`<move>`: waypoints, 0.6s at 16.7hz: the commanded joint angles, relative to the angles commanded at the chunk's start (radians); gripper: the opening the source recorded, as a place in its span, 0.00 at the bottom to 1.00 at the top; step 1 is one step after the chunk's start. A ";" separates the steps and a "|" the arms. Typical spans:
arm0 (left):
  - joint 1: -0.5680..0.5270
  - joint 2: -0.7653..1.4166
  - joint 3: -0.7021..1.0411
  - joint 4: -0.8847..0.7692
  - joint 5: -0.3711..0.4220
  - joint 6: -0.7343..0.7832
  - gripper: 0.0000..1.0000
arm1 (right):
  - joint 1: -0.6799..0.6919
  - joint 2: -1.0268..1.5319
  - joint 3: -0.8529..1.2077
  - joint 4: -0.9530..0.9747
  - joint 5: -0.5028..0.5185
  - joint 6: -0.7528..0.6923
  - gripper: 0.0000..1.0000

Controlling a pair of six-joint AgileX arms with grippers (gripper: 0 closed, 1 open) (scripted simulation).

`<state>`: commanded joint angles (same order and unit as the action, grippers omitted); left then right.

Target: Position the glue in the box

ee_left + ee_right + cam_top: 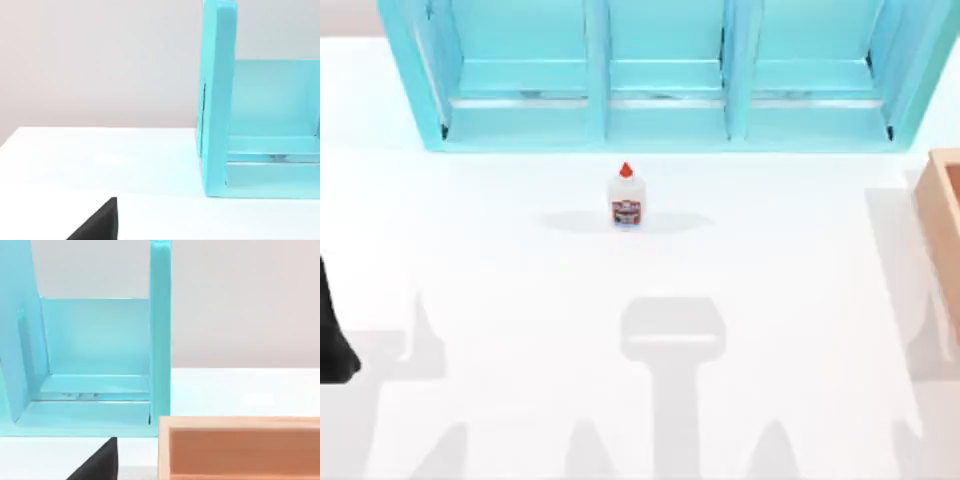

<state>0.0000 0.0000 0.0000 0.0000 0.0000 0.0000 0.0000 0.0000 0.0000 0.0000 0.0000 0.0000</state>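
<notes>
The glue (pixel 626 198), a small white bottle with a red-orange cap and a red-and-blue label, stands upright mid-table, just in front of the shelf unit. The box (pixel 945 225) is light tan with thick walls, cut off at the table's right edge. Its far wall shows at the lower right of the right wrist view. A dark part of my left arm (pixel 335 330) sits at the far left edge, well away from the glue. A black piece of my left gripper (pixel 97 222) shows in the left wrist view. A similar piece of my right gripper (pixel 97 462) shows in the right wrist view. Nothing is held.
A large turquoise three-compartment shelf unit (pixel 665 110) spans the back of the table, its end walls (pixel 217 100) (pixel 160 335) showing in both wrist views. White tabletop (pixel 650 330) stretches between the glue, the box and the front edge.
</notes>
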 joint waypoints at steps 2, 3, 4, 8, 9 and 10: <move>0.000 0.000 0.000 0.000 0.000 0.000 1.00 | 0.000 0.000 0.000 0.000 0.000 0.000 1.00; 0.000 0.000 0.000 0.000 0.000 0.000 1.00 | 0.000 0.001 0.000 0.000 0.000 0.000 1.00; 0.000 0.000 0.000 0.000 0.000 0.000 1.00 | 0.006 0.016 0.008 0.008 0.007 0.002 1.00; 0.000 0.000 0.000 0.000 0.000 0.000 1.00 | 0.060 0.140 0.071 0.073 0.065 0.015 1.00; 0.000 0.000 0.000 0.000 0.000 0.000 1.00 | 0.079 0.184 0.091 0.095 0.085 0.019 1.00; 0.000 0.000 0.000 0.000 0.000 0.000 1.00 | 0.098 0.233 0.113 0.117 0.105 0.022 1.00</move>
<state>0.0000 0.0000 0.0000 0.0000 0.0000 0.0000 0.0980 0.2326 0.1126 0.1167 0.1054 0.0218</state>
